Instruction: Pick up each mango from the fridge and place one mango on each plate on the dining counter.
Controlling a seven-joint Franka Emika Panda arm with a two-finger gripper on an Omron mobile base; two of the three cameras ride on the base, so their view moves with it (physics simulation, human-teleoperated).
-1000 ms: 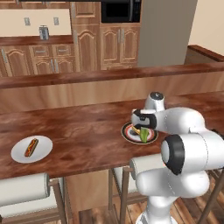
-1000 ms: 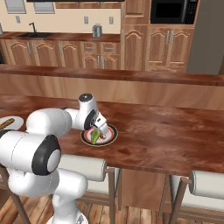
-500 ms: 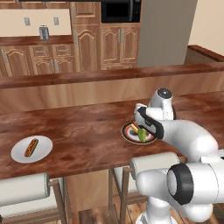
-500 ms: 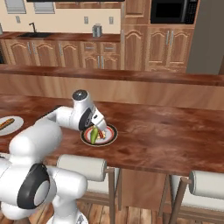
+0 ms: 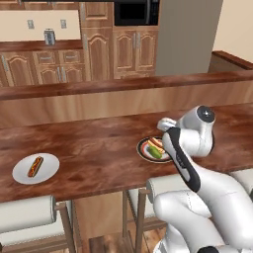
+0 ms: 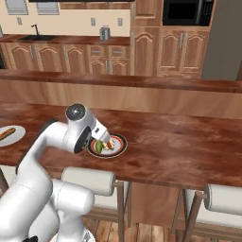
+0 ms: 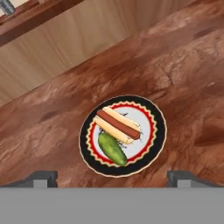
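Observation:
A yellow-green mango lies on the dark-rimmed plate beside a hot dog in a bun. My gripper hangs open a little above this plate, its fingertips wide apart with nothing between them. From the base, the same plate sits mid-way along the dining counter, partly behind my arm, with the mango on its near side. The plain white plate lies far to the left and carries a hot dog. The grey fridge stands at the back.
A raised wooden ledge runs along the far side of the counter. White-cushioned stools stand under its near edge. Wooden cupboards and a microwave line the back wall.
My hand has risen a little off the dark-rimmed plate and my elbow has swung round. The mango stays lying on the plate.

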